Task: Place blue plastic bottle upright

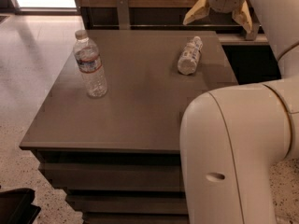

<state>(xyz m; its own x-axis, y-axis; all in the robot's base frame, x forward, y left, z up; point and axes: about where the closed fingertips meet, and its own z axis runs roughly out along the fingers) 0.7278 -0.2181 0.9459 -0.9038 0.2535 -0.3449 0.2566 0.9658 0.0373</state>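
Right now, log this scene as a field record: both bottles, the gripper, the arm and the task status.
target: blue plastic bottle, lying on its side, far right of the table, cap pointing to the back
other: clear bottle, upright at the left, blue-and-red label band
gripper: open, above and behind the target, not touching it
arm: fills the near right, covering the table's corner
status: target not yet upright
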